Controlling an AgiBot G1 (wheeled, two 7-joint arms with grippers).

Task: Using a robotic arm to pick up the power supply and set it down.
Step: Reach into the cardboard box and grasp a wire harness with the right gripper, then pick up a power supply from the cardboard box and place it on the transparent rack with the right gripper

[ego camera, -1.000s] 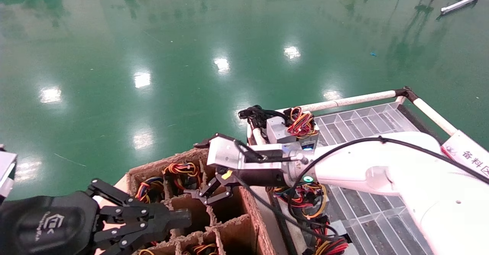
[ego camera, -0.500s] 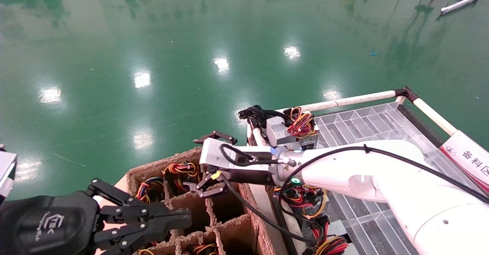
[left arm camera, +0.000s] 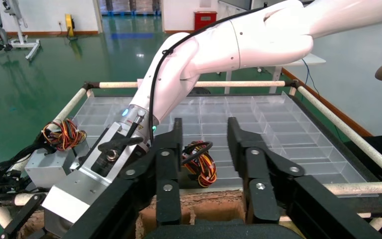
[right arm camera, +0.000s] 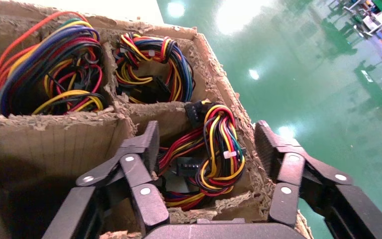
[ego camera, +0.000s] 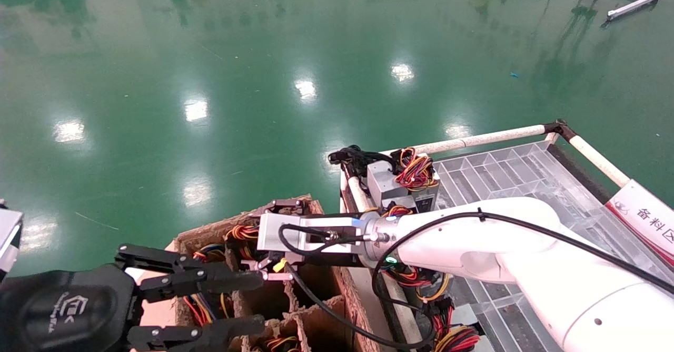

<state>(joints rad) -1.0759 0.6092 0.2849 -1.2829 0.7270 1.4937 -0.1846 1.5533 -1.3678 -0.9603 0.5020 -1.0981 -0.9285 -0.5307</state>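
Over the middle cell of the cardboard divider box's far row, the right gripper (right arm camera: 206, 149) hangs with its two black fingers spread wide, nothing between them yet. Straight beneath it in the right wrist view lies the wire bundle (right arm camera: 214, 154) of a power supply (right arm camera: 199, 172) sunk in that cell, with red, yellow, blue and black leads and a black connector on top; the metal case itself is mostly hidden under the cables. The robotic arm (ego camera: 474, 241) reaches across from the clear compartment tray (ego camera: 505, 170), where another power supply (ego camera: 387, 181) already rests at the near corner with its wires piled on it. The left gripper (ego camera: 210, 302) is only partly open, held low beside the box's near cells and apparently idle. The main risk, judging from this pose, is that the fingers close on loose cable rather than on the case, so the unit would dangle, swing or slip free on the way up. The ragged cardboard walls stand close on either side of the fingers, and a descent slightly off centre could jam a fingertip on a partition or crush it. Trailing wires might also snag on the torn edges during the lift and drag the box along. A third hazard is the left gripper's nearness to the right wrist.
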